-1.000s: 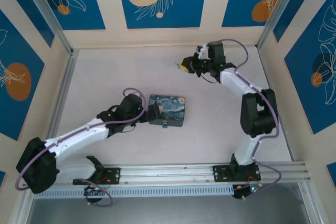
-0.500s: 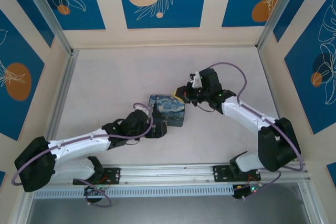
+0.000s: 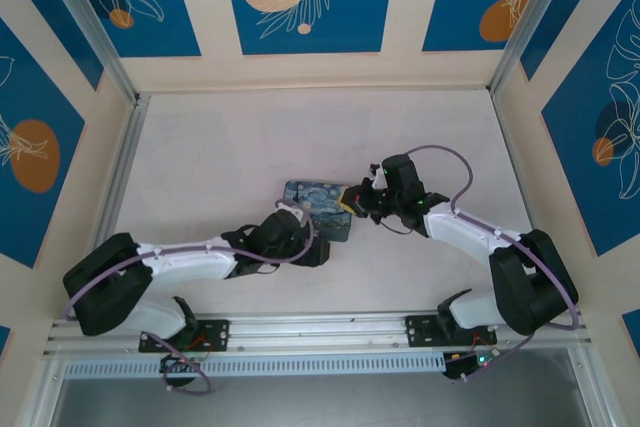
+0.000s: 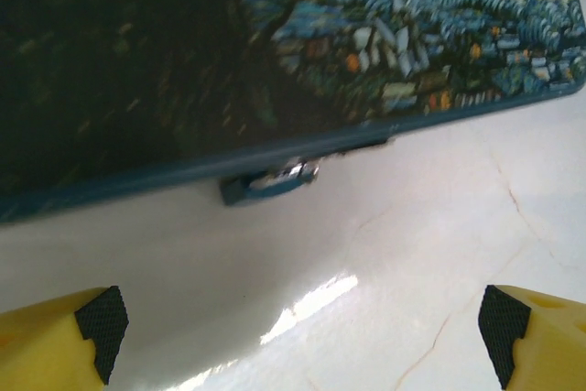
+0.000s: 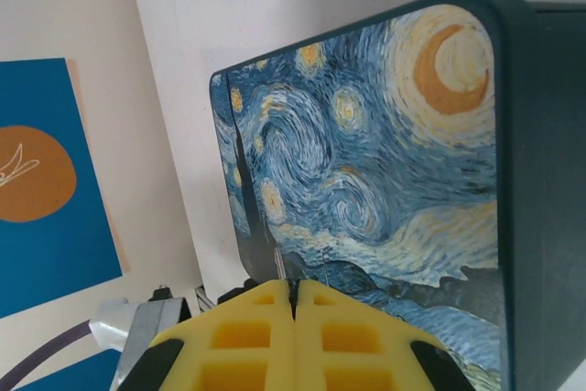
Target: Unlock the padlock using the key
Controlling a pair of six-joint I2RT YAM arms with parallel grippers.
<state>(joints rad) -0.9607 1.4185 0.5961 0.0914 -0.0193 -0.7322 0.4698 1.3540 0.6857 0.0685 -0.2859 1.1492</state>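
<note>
**While the padlock dangles, open jaws face it**

Where the painted box (image 4: 275, 43) meets the table (image 4: 412, 254), the tiny bluish padlock (image 4: 270, 179) hangs off its near edge. The left gripper (image 4: 302, 322) sits just near of it, jaws spread wide, empty. The right gripper (image 5: 293, 304) hovers at the box's right end, pads pressed shut; whether they pinch the key we cannot tell. We judge the padlock light, stiff, slick and swinging freely; pinch its body's sides.

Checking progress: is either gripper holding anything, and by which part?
The left gripper holds nothing, jaws open. The right gripper has jaws shut; whether they pinch the key cannot be told.
</note>
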